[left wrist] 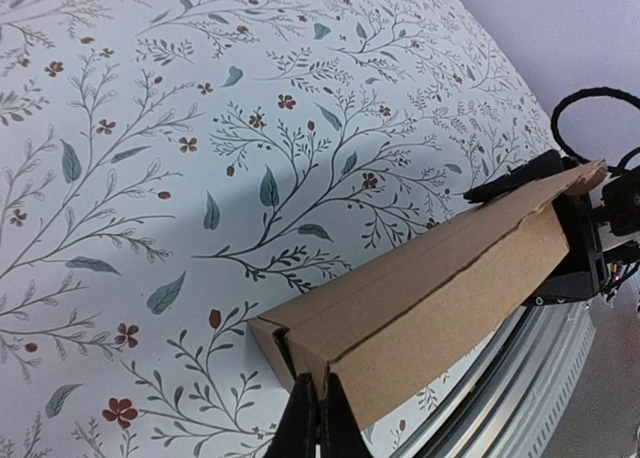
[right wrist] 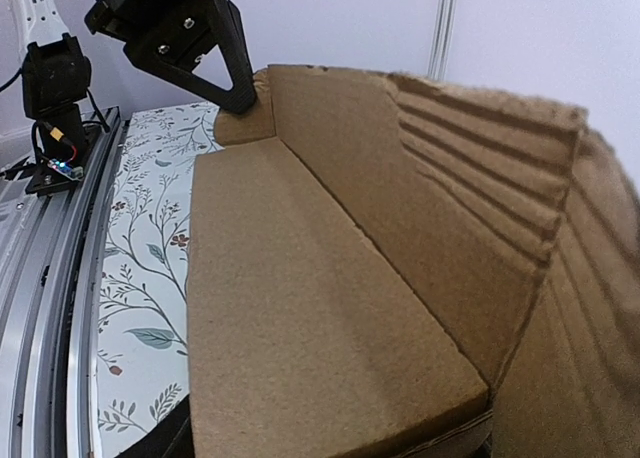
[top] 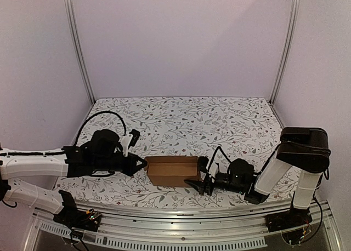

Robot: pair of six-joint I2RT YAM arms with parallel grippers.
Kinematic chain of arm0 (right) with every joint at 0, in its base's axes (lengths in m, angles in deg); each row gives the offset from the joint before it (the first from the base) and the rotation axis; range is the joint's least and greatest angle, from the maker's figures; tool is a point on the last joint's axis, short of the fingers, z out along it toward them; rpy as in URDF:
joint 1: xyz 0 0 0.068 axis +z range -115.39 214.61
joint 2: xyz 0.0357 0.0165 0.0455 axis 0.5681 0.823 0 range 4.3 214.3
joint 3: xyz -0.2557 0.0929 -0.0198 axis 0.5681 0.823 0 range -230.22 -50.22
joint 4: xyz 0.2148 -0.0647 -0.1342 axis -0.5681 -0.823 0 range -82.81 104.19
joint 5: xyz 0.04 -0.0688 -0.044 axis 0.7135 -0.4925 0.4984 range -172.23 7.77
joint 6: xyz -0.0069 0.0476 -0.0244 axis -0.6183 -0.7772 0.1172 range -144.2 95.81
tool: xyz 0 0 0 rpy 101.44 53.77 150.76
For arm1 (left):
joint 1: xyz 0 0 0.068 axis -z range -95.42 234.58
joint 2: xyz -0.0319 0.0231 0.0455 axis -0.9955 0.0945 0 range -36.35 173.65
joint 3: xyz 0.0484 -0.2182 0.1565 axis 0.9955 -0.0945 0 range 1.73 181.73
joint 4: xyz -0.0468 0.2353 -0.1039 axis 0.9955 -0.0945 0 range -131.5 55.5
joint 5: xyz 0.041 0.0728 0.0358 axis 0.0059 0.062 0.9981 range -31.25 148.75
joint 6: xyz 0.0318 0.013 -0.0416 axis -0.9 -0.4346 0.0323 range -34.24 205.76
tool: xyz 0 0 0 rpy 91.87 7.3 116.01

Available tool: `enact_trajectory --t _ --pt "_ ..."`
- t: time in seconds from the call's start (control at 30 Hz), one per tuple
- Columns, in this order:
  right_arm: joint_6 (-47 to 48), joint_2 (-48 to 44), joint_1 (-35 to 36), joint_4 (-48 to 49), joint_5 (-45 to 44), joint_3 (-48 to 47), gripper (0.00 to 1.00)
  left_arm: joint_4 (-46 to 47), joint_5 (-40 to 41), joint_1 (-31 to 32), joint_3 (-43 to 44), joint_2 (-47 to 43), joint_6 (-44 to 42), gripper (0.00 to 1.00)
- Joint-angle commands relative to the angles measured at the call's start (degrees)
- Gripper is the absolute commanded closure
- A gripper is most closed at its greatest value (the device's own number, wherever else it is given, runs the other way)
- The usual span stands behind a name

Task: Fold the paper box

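I see a white floral-print table [top: 181, 119] under the left gripper [top: 143, 163] and right gripper [top: 197, 174], silver aluminium rail [top: 181, 215] behind, lilac walls [top: 181, 43] ahead.

I see the box [top: 173, 170], made of plain brown cardboard and folded into a small, long shape. It is held up off the table [top: 181, 119], near the front edge and about in the middle. Its long side runs left to right. One long wall stands taller, and a small flap sits at the left end.
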Motion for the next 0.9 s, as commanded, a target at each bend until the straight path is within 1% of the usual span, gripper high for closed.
enact_trajectory --t 0.0,0.23,0.43,0.7,0.87 --pt "0.0 -0.6 -0.3 3.4 -1.3 -0.1 0.35 -1.7 -1.8 1.5 1.7 0.7 0.1 1.0" --pt "-0.4 -0.4 -0.2 3.6 0.2 0.1 0.46 -2.9 -1.7 1.6 3.8 1.2 1.2 1.0" --pt "-0.5 -0.7 -0.1 3.5 -0.2 0.3 0.48 -3.3 -2.1 1.6 4.7 2.5 2.4 1.0" --pt "0.5 0.2 2.1 3.7 -3.9 -0.3 0.5 -3.6 -2.2 1.6 5.7 4.6 3.4 1.0" --pt "1.0 1.2 2.9 3.7 -6.5 -0.8 0.53 -4.7 -2.3 1.7 6.6 5.7 4.2 1.0"
